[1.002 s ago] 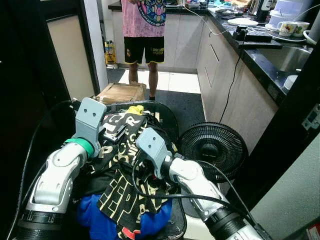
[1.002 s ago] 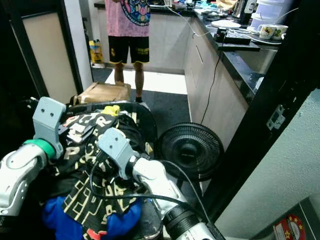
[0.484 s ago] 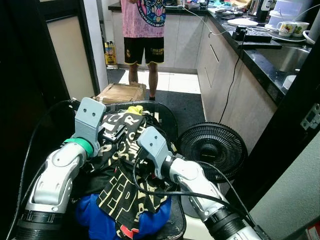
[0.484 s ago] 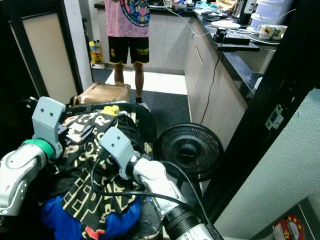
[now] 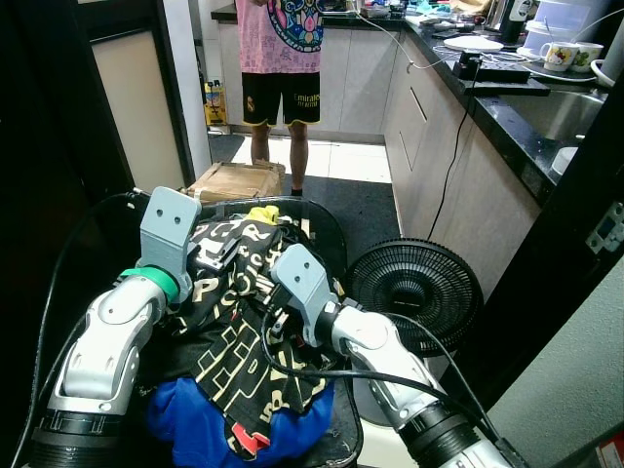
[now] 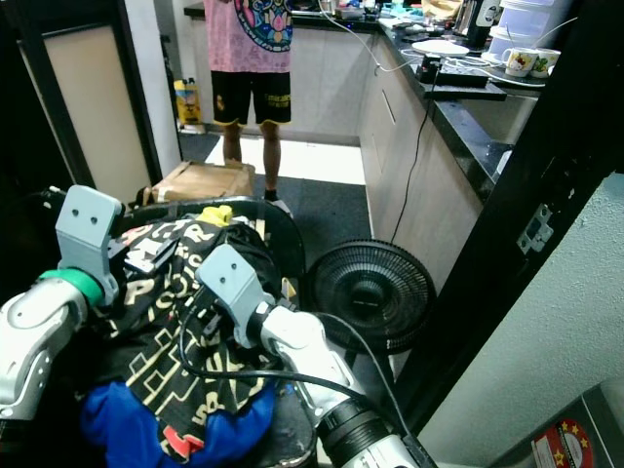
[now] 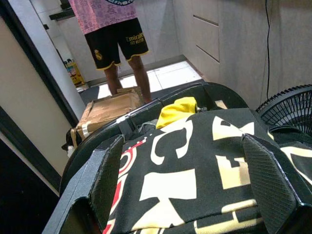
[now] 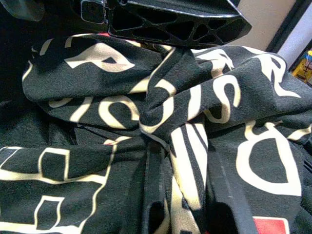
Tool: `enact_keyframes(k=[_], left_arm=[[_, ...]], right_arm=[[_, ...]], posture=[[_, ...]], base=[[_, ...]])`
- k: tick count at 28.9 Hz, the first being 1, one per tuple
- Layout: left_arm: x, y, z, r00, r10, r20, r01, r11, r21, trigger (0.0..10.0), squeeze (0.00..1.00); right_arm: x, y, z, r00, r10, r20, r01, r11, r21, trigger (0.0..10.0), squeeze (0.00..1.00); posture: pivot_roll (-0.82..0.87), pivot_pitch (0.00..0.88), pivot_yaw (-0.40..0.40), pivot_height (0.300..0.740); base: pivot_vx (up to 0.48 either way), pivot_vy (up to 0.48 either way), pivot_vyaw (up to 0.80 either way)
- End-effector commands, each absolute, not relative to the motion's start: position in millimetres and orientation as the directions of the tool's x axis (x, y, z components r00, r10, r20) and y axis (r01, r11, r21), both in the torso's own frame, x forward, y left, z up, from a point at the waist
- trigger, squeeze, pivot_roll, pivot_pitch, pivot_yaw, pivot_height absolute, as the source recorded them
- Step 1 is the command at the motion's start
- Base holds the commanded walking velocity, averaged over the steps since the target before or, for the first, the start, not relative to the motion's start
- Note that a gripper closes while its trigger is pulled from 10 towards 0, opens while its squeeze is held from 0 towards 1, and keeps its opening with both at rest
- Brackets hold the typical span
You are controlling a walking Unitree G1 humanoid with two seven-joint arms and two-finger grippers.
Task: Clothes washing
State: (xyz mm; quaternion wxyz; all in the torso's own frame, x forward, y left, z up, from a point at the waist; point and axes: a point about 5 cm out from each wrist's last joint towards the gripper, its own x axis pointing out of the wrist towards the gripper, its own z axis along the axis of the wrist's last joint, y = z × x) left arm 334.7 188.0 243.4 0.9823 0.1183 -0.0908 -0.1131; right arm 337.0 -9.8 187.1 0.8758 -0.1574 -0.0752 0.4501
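A black garment with cream lettering (image 5: 244,322) lies heaped on top of a black laundry basket (image 5: 330,234) right in front of me. My left gripper (image 7: 190,190) is open, its two fingers (image 7: 107,185) spread wide over the garment's far part. My right gripper (image 8: 187,195) is shut on a fold of the same garment, which bunches up between its fingers (image 8: 153,214). In the left eye view the right wrist (image 5: 297,283) sits on the middle of the pile, and cloth hides its fingertips. A blue garment (image 5: 185,424) lies under the black one at the near side.
A yellow item (image 5: 261,213) pokes out at the basket's far rim. A black floor fan (image 5: 417,283) stands just right of the basket. A cardboard box (image 5: 234,180) lies beyond it, and a person (image 5: 283,68) stands farther back. A kitchen counter (image 5: 507,97) runs along the right.
My left gripper has hardly moved. The black garment has hardly changed, and its near edge still hangs over the blue garment.
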Motion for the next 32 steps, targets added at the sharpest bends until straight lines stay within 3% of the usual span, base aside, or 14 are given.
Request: enact_keyframes(k=[1,6,13,15,22,25,28,32], left_arm=[[334.5,187.9,244.5,0.957,-0.240,0.162,0.195,0.947,0.254,10.0,0.00],[335.1,187.0,248.9,0.954,-0.231,0.192,0.184,0.955,0.233,10.0,0.00],[334.7,185.0,256.7,0.942,-0.222,0.250,0.179,0.967,0.182,10.0,0.00],[332.6,180.0,270.3,0.916,-0.222,0.334,0.190,0.974,0.128,10.0,0.00],[324.6,182.1,277.7,0.891,-0.185,0.416,0.176,0.983,0.061,10.0,0.00],[318.0,212.4,255.3,0.944,0.035,0.328,-0.108,0.972,0.209,10.0,0.00],[316.5,216.2,253.2,0.942,0.058,0.329,-0.138,0.964,0.227,10.0,0.00],[301.5,229.1,248.0,0.927,0.121,0.355,-0.183,0.972,0.146,10.0,0.00]], right_arm=[[339.1,-12.4,188.3,0.597,0.802,-0.005,-0.759,0.563,-0.327,0.0,0.00],[346.0,-20.2,219.9,0.627,0.761,0.169,-0.741,0.649,-0.171,0.0,0.00],[348.4,-27.3,233.4,0.644,0.726,0.241,-0.727,0.679,-0.104,0.0,0.00],[352.3,-42.1,251.9,0.676,0.651,0.344,-0.687,0.726,-0.023,0.0,0.00],[354.7,-69.0,274.6,0.705,0.535,0.465,-0.624,0.780,0.047,0.0,0.00],[353.0,-87.4,269.0,0.738,0.495,0.459,-0.572,0.820,0.036,0.0,0.00],[352.5,-89.5,268.5,0.742,0.490,0.458,-0.567,0.823,0.039,0.0,0.00],[349.1,-111.0,265.9,0.784,0.421,0.456,-0.502,0.863,0.066,0.0,0.00]], posture=[[0.00,0.063,-0.004,0.740],[0.00,0.060,-0.003,0.740],[-0.01,0.061,-0.003,0.740],[-0.01,0.060,-0.003,0.740],[-0.01,0.056,0.009,0.740],[-0.01,0.055,0.012,0.740],[-0.01,0.055,0.012,0.740],[-0.01,0.054,0.007,0.740]], base=[[0.000,0.000,0.00],[0.000,0.000,0.00],[0.000,0.000,0.00],[0.000,0.000,0.00],[0.000,0.000,0.00],[0.000,0.000,0.00],[0.000,0.000,0.00],[0.000,0.000,0.00]])
